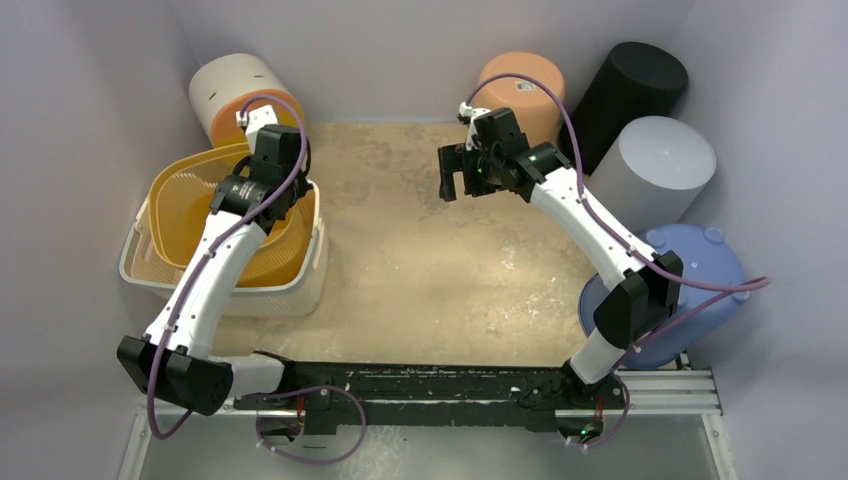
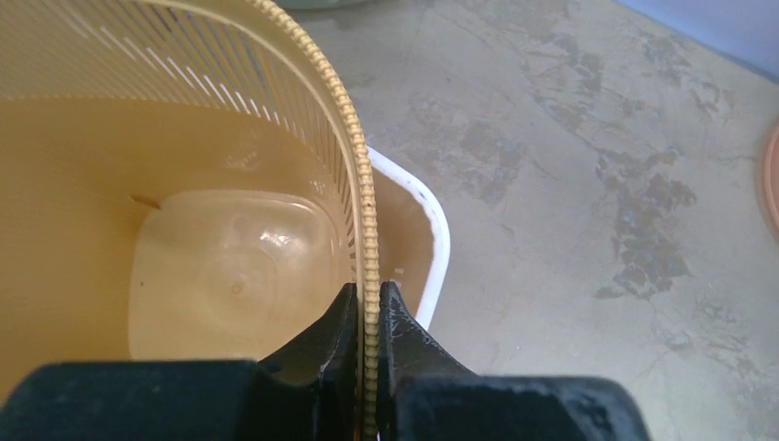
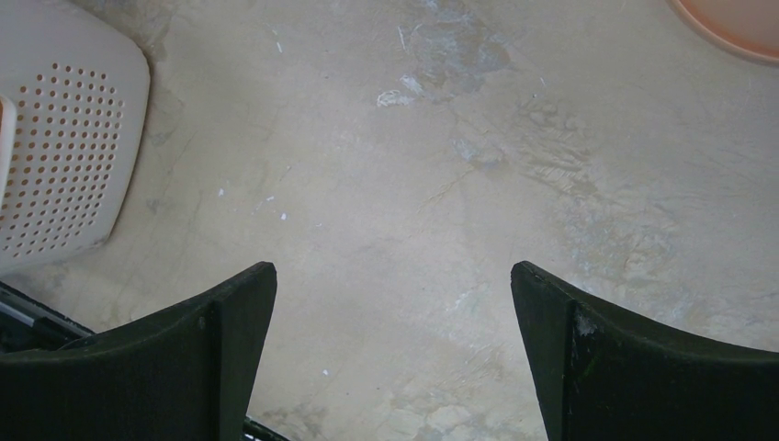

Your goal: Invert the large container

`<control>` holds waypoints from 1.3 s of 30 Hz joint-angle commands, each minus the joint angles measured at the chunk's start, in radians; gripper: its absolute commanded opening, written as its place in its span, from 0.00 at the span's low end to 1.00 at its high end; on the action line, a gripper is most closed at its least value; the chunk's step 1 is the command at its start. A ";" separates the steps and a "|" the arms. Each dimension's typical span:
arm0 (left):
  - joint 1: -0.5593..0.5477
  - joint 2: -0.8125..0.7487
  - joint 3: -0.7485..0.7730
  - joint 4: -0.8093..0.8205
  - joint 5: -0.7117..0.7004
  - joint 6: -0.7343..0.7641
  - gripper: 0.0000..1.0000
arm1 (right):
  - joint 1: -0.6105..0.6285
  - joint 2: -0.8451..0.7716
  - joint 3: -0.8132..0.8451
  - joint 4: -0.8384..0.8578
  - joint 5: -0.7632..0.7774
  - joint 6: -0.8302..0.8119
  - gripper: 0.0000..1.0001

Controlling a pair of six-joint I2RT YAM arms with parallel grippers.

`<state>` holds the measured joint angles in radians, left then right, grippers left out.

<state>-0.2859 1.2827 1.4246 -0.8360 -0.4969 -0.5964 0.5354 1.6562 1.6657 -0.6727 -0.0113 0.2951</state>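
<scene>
A yellow slatted basket [image 1: 190, 205] sits tilted inside a white perforated basket [image 1: 290, 290] at the left of the table. My left gripper [image 1: 278, 178] is shut on the yellow basket's right rim. In the left wrist view the beaded rim [image 2: 354, 138] runs between the closed fingers [image 2: 368, 299], and the white basket's rim [image 2: 439, 220] shows just beyond. My right gripper [image 1: 462, 182] is open and empty, hovering over the bare table middle, well right of the baskets. In the right wrist view [image 3: 393, 276] the table, the white basket's corner [image 3: 64, 156] and an orange object's edge show.
A white and orange cylinder [image 1: 235, 90] stands behind the baskets. An orange cylinder [image 1: 525, 90], a black cylinder [image 1: 635, 90] and a pale grey cylinder [image 1: 655, 165] stand at the back right. A blue container [image 1: 700, 270] lies at the right edge by the right arm.
</scene>
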 commanded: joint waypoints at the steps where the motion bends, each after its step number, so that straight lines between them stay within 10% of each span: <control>1: 0.006 -0.007 -0.039 -0.029 -0.052 0.010 0.00 | -0.008 -0.036 0.039 -0.005 0.040 -0.017 1.00; 12: 0.005 -0.042 0.335 -0.122 -0.264 0.086 0.00 | -0.124 -0.037 0.176 -0.048 0.059 -0.054 1.00; 23: 0.005 -0.115 0.609 0.149 -0.102 0.007 0.00 | -0.306 -0.090 0.334 0.002 0.079 -0.057 1.00; 29: 0.005 -0.180 0.540 0.373 0.035 -0.031 0.00 | -0.344 -0.101 0.413 0.072 0.139 -0.036 1.00; 39: 0.005 -0.163 0.090 0.998 0.467 -0.530 0.00 | -0.371 -0.140 0.460 0.294 0.228 0.000 1.00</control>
<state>-0.2752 1.0645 1.5932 -0.2802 -0.2863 -0.8486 0.1772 1.5452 2.0544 -0.5224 0.1810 0.2741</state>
